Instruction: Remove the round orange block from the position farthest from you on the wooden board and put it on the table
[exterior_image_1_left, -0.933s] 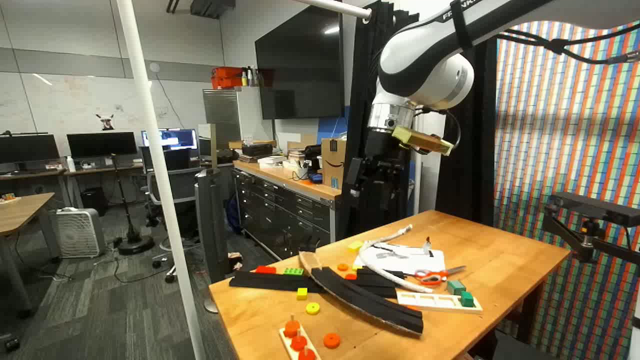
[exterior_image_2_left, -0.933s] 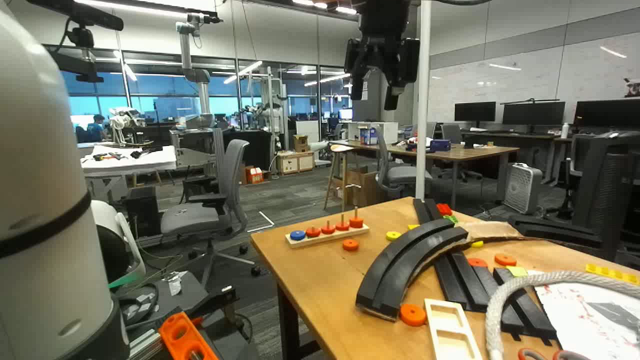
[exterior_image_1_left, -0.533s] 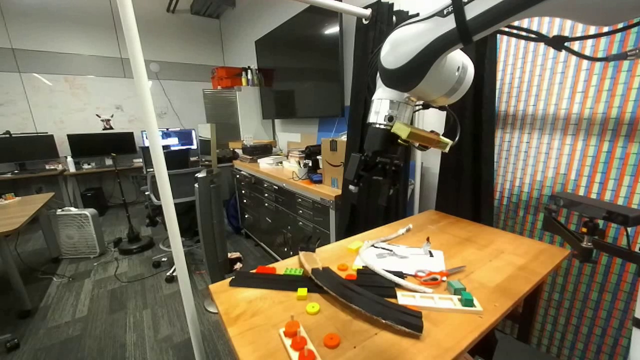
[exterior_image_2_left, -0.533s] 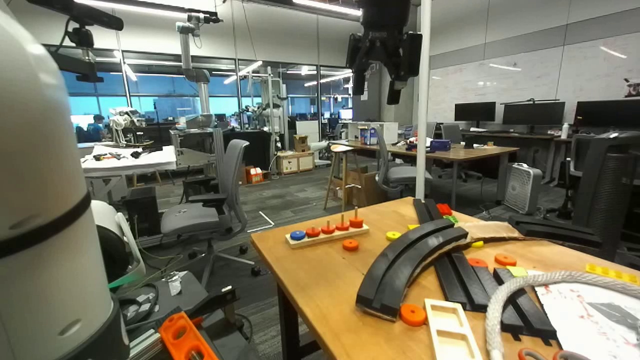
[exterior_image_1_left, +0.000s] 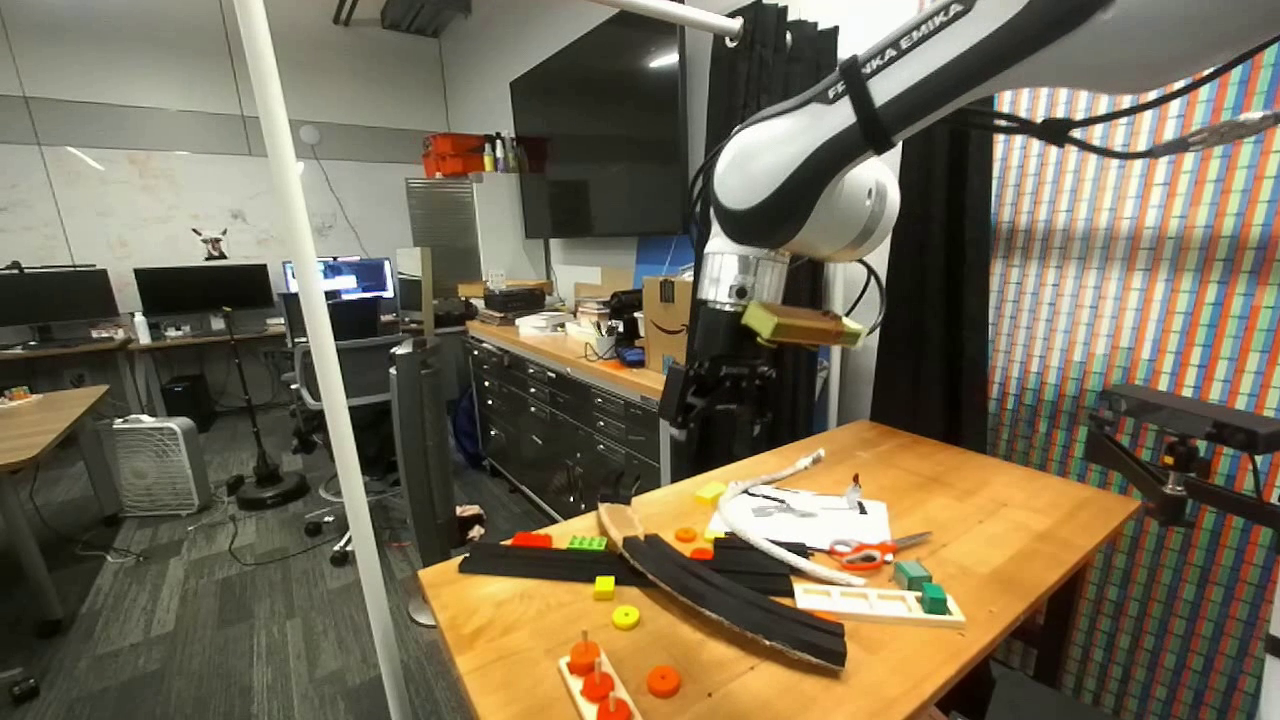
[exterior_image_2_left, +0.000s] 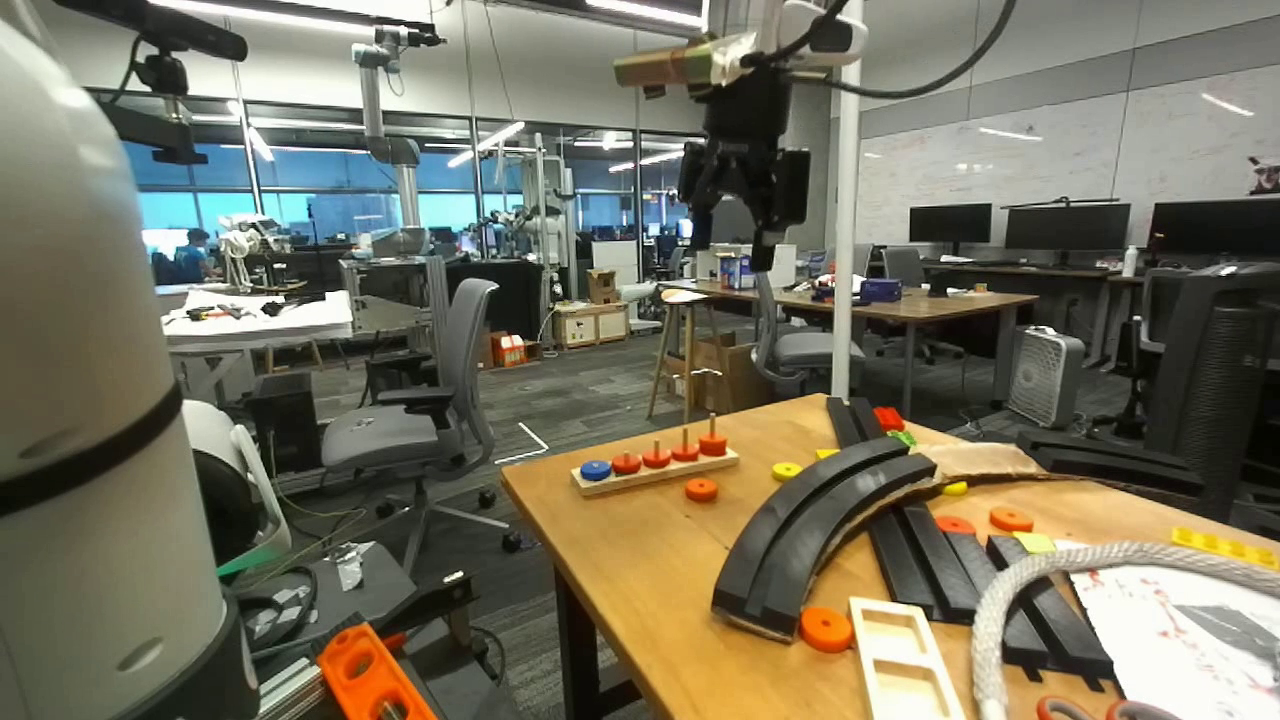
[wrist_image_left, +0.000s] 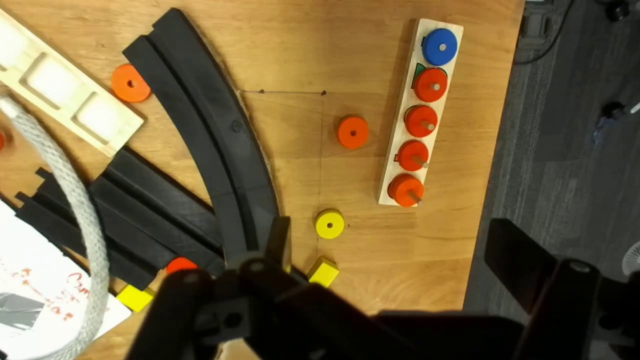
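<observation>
Your pincer (exterior_image_2_left: 733, 250) is black, your arm (exterior_image_1_left: 820, 180) white with black bands. You see a light-brown worktop (wrist_image_left: 390, 260) with wood grain and thin dark lines. On the pale board (wrist_image_left: 407, 101) you have a blue disc (wrist_image_left: 435, 49) and orange-red round blocks (wrist_image_left: 401, 189). The curved track (wrist_image_left: 217, 130) is black, the rope (wrist_image_left: 89, 210) whitish-grey and flecked, the paper (wrist_image_left: 50, 300) white with red writing, the cube (wrist_image_left: 324, 272) yellow; the backdrop (exterior_image_1_left: 1130, 300) shows you a grid of orange, blue, green and cream.

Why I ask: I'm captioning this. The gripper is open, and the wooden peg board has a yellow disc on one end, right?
Not yellow: the wrist view shows a blue disc on that end of the wooden peg board. The gripper is open.
</observation>
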